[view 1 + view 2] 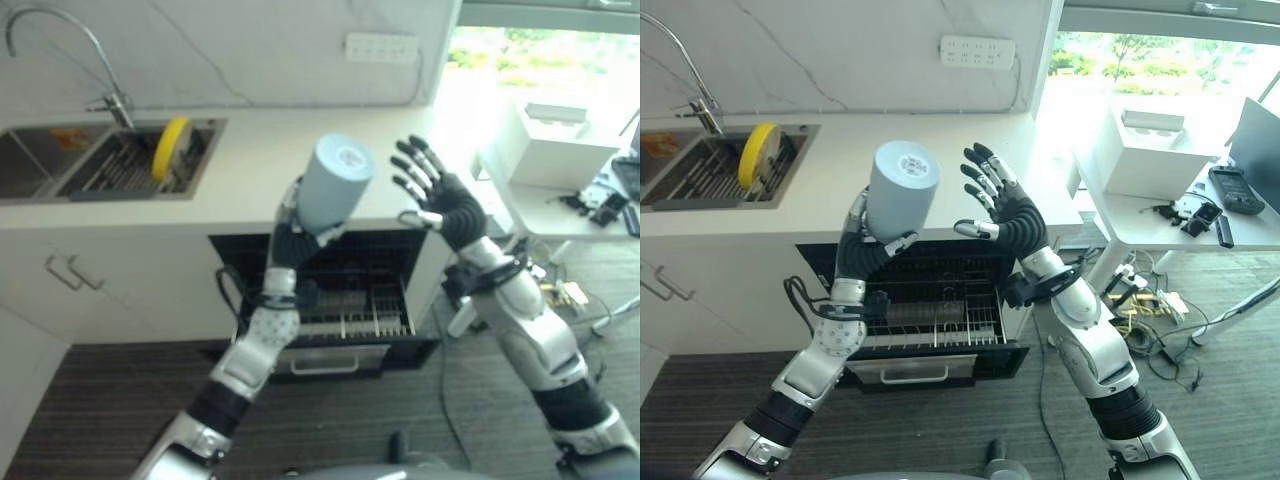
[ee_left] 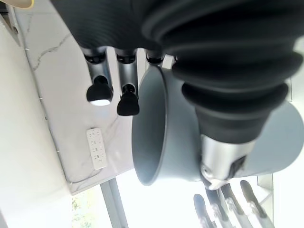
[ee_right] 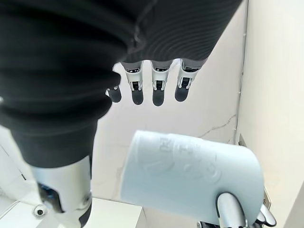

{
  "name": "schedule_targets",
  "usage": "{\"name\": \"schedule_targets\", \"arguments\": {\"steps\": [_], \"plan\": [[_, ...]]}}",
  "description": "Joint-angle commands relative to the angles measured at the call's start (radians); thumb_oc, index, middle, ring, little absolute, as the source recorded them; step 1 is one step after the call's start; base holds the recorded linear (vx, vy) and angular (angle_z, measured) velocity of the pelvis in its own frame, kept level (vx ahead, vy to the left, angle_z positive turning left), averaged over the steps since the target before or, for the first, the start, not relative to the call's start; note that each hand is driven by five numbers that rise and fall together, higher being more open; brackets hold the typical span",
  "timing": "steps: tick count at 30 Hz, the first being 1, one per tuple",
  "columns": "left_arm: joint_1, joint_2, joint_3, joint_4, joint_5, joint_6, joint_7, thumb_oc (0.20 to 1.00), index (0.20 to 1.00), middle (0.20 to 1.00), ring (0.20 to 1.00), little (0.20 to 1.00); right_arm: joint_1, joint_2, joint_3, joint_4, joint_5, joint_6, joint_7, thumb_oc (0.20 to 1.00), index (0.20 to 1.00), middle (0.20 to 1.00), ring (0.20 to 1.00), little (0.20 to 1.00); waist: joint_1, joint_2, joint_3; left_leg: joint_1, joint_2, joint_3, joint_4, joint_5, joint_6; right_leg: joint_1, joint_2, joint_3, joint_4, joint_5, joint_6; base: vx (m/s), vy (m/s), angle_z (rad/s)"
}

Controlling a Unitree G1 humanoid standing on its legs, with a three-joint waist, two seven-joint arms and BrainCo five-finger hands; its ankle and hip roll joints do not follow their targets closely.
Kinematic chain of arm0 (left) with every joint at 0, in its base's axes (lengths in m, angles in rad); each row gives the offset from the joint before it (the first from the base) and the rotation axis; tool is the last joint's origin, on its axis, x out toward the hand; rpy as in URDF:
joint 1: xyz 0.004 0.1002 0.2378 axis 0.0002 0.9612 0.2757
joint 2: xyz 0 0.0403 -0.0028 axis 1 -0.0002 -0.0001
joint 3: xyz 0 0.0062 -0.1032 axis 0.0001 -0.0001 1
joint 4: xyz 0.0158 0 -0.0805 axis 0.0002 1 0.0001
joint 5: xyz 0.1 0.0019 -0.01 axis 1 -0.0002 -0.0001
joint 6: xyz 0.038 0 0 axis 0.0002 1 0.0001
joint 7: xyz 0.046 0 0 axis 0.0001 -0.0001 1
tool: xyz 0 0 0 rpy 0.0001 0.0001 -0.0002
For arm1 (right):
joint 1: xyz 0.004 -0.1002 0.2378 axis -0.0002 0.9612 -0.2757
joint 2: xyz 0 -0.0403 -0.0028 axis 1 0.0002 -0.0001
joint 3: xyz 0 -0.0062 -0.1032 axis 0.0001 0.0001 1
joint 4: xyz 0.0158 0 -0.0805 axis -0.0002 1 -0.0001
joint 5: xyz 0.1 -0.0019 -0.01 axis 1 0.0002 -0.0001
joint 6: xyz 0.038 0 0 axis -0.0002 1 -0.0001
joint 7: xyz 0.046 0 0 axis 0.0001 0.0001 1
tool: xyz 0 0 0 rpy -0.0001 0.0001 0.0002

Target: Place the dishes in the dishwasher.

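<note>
One pale blue cup [image 1: 336,184] is held up in the air in front of the desk [image 1: 270,170], above the open dishwasher [image 1: 340,300], with its flat base turned toward the head camera and tipped a little to the right. The left hand [image 1: 300,232] has it: the fingers and thumb curl round the cup's side from below, and in the left wrist view two dark fingertips [image 2: 128,104] stick out past the cup's open rim. The right hand [image 1: 1002,210] is raised just beside the cup, to its right, with its fingers spread straight and its thumb pointing toward the cup; it holds nothing and does not touch the cup. In the right wrist view the cup lies past the straight fingers, with a clear gap between them.

One dishwasher stands open under the desk, its one wire rack [image 1: 940,318] pulled out at the front; I cannot tell what, if anything, stands in the rack. To the left, one sink [image 1: 120,160] is set into the desk, with one curved tap [image 1: 70,55] behind it. One yellow plate [image 1: 172,148] stands upright on edge in the sink's dish rack. One white socket strip [image 1: 978,50] is fixed to the wall behind the desk. At the far right, one white side table [image 1: 1170,215] carries one white box [image 1: 1140,150] and a few dark small things.
</note>
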Motion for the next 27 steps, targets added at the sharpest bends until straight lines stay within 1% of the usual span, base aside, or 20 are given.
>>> {"name": "schedule_targets", "arguments": {"steps": [1,5,9,14,22,27], "plan": [[-0.102,0.023,-0.022,0.014,0.045,-0.049,0.049,0.2,0.2,0.2,0.2,0.2,-0.094,0.047,-0.026,0.002,-0.039,-0.02,-0.041,1.0,1.0,1.0,1.0,1.0,0.024,-0.037,-0.049,-0.043,-0.013,-0.055,0.006,-0.044,0.036,0.045,-0.032,0.016,0.001,-0.061,0.045,0.03,-0.074,0.08],[-0.102,0.022,-0.049,0.008,0.052,-0.055,0.07,0.2,0.2,0.2,0.2,0.2,-0.128,0.076,0.015,0.015,-0.081,0.004,-0.085,1.0,1.0,1.0,1.0,1.0,0.035,-0.032,-0.056,-0.041,0.003,-0.067,0.006,-0.044,0.029,0.059,-0.022,0.02,0.001,-0.079,0.038,0.09,-0.063,0.05],[-0.116,0.026,-0.084,0.003,0.057,-0.061,0.056,0.2,0.2,0.2,0.2,0.2,-0.162,0.089,0.05,0.043,-0.105,0.022,-0.094,1.0,1.0,1.0,1.0,1.0,0.047,-0.037,-0.058,-0.035,0.012,-0.075,0.006,-0.046,0.023,0.071,-0.02,0.016,0.001,-0.089,0.037,0.06,-0.032,0.04],[-0.127,0.029,-0.101,-0.009,0.059,-0.065,0.049,0.2,0.2,0.2,0.2,0.2,-0.182,0.1,0.067,0.052,-0.11,0.036,-0.102,1.0,1.0,1.0,1.0,1.0,0.052,-0.038,-0.059,-0.031,0.015,-0.08,0.006,-0.046,0.021,0.078,-0.018,0.016,0.001,-0.093,0.037,0.02,-0.006,0.0],[-0.134,0.036,-0.119,-0.02,0.07,-0.069,0.046,0.2,0.2,0.2,0.2,0.2,-0.197,0.103,0.078,0.059,-0.107,0.041,-0.112,1.0,1.0,1.0,1.0,1.0,0.054,-0.038,-0.059,-0.029,0.019,-0.08,0.006,-0.047,0.019,0.081,-0.016,0.019,0.001,-0.096,0.036,0.0,0.0,0.0],[-0.136,0.034,-0.13,-0.027,0.067,-0.055,0.038,0.2,0.2,0.2,0.2,0.2,-0.208,0.112,0.086,0.055,-0.105,0.044,-0.12,1.0,1.0,1.0,1.0,1.0,0.054,-0.036,-0.06,-0.029,0.02,-0.081,0.006,-0.046,0.018,0.081,-0.015,0.021,0.001,-0.097,0.035,0.0,0.0,0.0]]}}
